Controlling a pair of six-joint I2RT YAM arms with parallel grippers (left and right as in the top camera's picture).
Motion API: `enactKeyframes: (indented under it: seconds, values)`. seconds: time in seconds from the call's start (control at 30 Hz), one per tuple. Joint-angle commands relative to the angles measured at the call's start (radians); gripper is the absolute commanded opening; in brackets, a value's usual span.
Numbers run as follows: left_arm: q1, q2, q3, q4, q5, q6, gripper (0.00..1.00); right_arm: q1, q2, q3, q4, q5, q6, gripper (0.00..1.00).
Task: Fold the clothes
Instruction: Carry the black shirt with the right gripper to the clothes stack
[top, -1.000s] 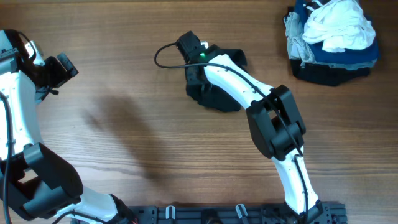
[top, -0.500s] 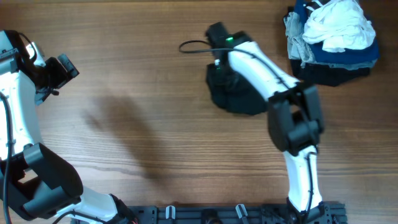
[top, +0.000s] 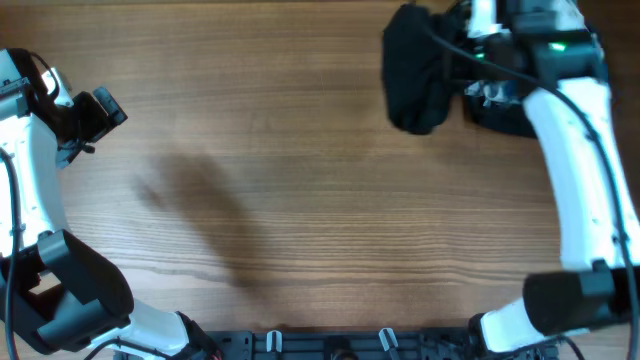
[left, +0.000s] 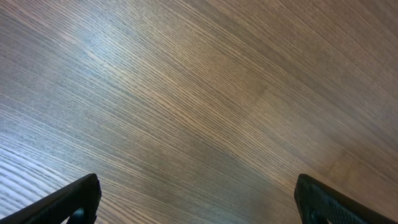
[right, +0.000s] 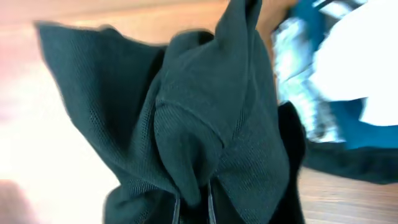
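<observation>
1. The table (top: 300, 200) is lying bare across the middle, leaving wide passage.
2. The dark garment (top: 415, 70) is hanging against the clothes pile (top: 492, 100), blocking the far right corner.
3. The left arm (top: 30, 150) and right arm (top: 585, 180) are occupying the side edges.

Brown wood-grain table (top: 300, 220), faint shadow

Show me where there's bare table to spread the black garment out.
The widest bare stretch of table runs across the middle, between the left arm and the right arm, below the black garment held by the right pincer. The far-right corner is crowded: the clothes pile sits there under that arm.
</observation>
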Motion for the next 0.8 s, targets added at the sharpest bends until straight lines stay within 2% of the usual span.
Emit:
enactKeyframes:
  seconds: [0.0, 0.1, 0.2, 0.53, 0.77]
  values:
    - [0.004, 0.008, -0.006, 0.002, 0.021, -0.01, 1.0, -0.119, -0.058, 0.013, 0.055, -0.007, 0.016, 0.04]
    - [0.004, 0.008, -0.006, 0.002, 0.021, -0.01, 1.0, -0.188, -0.063, 0.013, 0.109, 0.027, 0.011, 0.04]
    - [0.004, 0.008, -0.006, 0.002, 0.021, -0.01, 1.0, -0.248, -0.063, 0.013, 0.179, 0.147, -0.003, 0.04]
    - [0.004, 0.008, -0.006, 0.002, 0.021, -0.01, 1.0, -0.39, -0.011, 0.013, 0.56, 0.238, -0.211, 0.04]
    - [0.004, 0.008, -0.006, -0.013, 0.021, -0.01, 1.0, -0.396, 0.2, 0.013, 0.865, 0.241, -0.689, 0.04]
